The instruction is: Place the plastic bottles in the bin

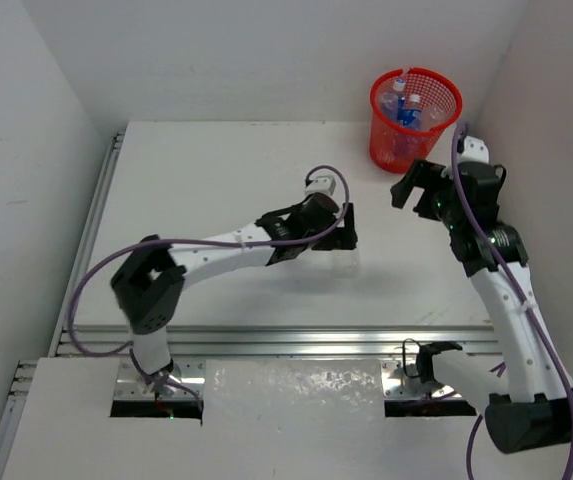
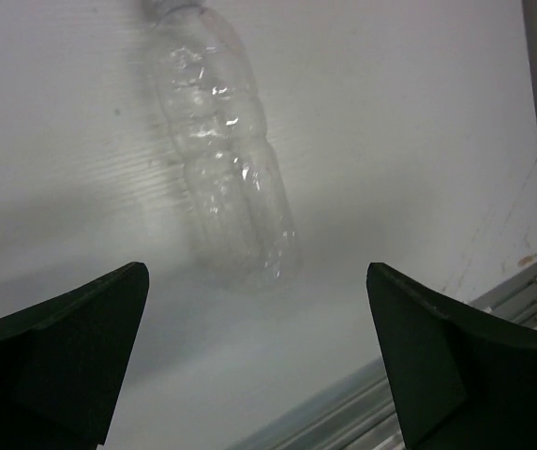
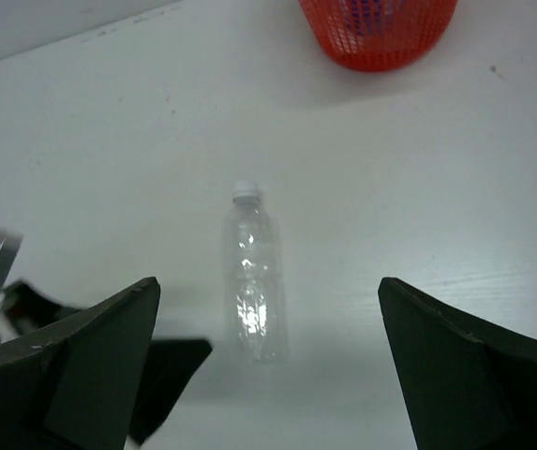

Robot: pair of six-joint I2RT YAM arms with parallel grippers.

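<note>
Left end effector (image 2: pixel 257 281) and right end effector (image 3: pixel 268 291) gape empty; we next grasp the clear bottle (image 2: pixel 226 159) for the bin (image 1: pixel 390 140).

A round red mesh wastebasket (image 1: pixel 416 118) stands upright at the far right corner of the white worktop (image 1: pixel 216 180), tapered toward its base, with a solid rim. Inside it, blue-labelled bottles (image 1: pixel 407 110) with white caps stand or lean against the mesh. At least two can be made out, though the netting makes an exact count uncertain. Well apart from the wastebasket, nearer the middle of the worktop, a plain clear plastic bottle (image 3: pixel 252 281) lies on its side. It has no label, its ribbed walls catch the light, and its white cap (image 3: pixel 246 192) points roughly toward the wastebasket.
</note>
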